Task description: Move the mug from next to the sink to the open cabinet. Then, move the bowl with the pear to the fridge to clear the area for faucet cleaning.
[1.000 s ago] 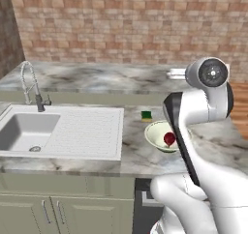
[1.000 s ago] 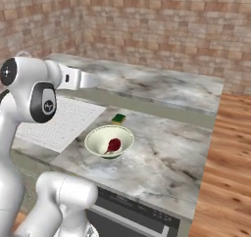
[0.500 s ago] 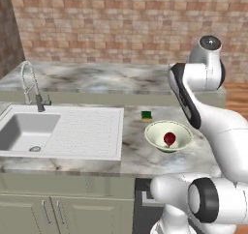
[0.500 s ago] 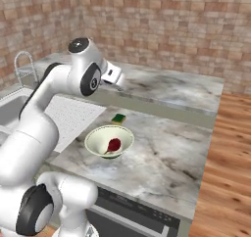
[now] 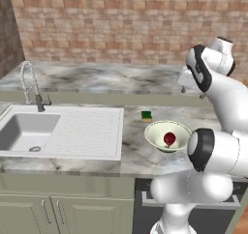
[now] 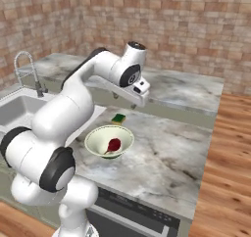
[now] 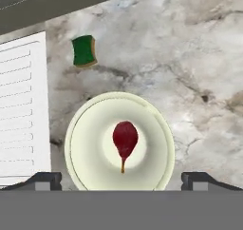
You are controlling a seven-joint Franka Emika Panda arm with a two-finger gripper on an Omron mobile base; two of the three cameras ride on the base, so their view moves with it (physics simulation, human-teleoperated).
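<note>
Red-brown brick walls backed a grey marble counter (image 5: 97, 78) above sage-green cabinet doors (image 5: 63, 213). At its left sat the white rectangular sink (image 5: 29, 131) with its ribbed draining board, and the tall slim steel faucet (image 5: 30, 85) with a coiled spring neck stood behind the basin. Right of the draining board, the wide shallow cream-white bowl (image 5: 156, 135) rested on the marble, and the small dark red pear (image 5: 169, 138) lay in its middle. A small green sponge (image 5: 146, 115) lay just behind the bowl, apart from it. The white arm's two-finger gripper (image 7: 121, 179) hung well above the bowl, its dark fingertips (image 7: 45, 179) spread wide on either side, holding nothing.
</note>
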